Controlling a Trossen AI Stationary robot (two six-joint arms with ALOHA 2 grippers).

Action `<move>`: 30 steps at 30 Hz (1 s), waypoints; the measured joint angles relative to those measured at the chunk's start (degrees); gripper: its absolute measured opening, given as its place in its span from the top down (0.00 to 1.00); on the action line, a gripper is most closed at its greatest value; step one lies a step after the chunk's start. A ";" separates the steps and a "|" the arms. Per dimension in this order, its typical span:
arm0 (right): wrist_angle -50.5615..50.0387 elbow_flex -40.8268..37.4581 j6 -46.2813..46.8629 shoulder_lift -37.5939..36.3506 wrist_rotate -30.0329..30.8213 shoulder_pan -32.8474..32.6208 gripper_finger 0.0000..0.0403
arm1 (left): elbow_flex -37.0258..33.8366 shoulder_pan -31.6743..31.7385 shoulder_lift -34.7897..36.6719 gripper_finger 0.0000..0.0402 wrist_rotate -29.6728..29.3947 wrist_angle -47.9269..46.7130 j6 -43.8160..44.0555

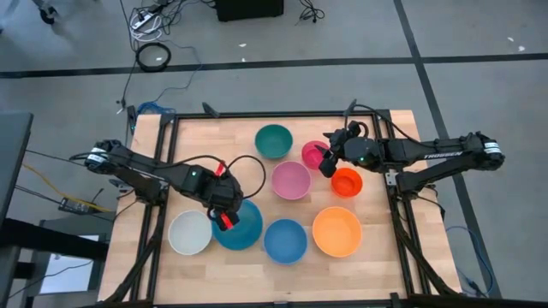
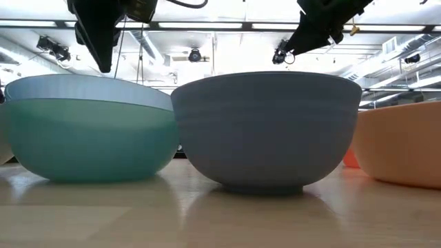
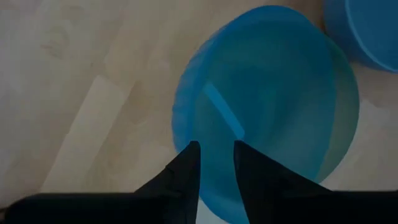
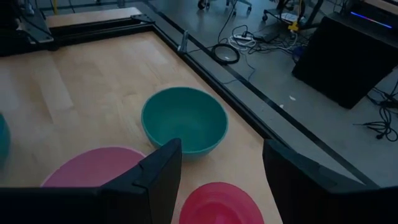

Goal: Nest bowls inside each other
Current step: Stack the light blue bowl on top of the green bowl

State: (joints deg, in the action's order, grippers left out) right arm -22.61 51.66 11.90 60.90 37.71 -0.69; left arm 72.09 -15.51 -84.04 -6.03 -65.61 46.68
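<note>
A light blue bowl (image 1: 242, 224) sits nested in a dull green bowl (image 2: 89, 145) near the table's front left. My left gripper (image 1: 224, 217) hangs just above the left rim of that pair, pointing down. Its fingers (image 3: 189, 163) stand a little apart with nothing between them. My right gripper (image 1: 329, 162) is half open and slanting down, above the magenta bowl (image 4: 217, 202). The teal bowl (image 4: 183, 121), pink bowl (image 1: 291, 180), red-orange bowl (image 1: 347, 181), orange bowl (image 1: 336, 231), blue bowl (image 1: 285, 241) and white bowl (image 1: 190, 233) each stand alone on their bases.
The wooden table (image 1: 197, 145) has bare room at its far left and along its near edge. A dark frame rail (image 4: 236, 99) runs along the far edge. Cables and a black box lie on the floor beyond it.
</note>
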 joint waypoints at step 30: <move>0.35 0.00 0.11 0.00 -0.42 0.00 0.47 | -3.48 2.05 -0.04 0.74 -6.11 3.63 -4.13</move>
State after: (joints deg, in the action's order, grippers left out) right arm -22.26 51.66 12.01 60.90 37.30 -0.69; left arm 68.61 -13.45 -84.07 -12.14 -61.98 42.56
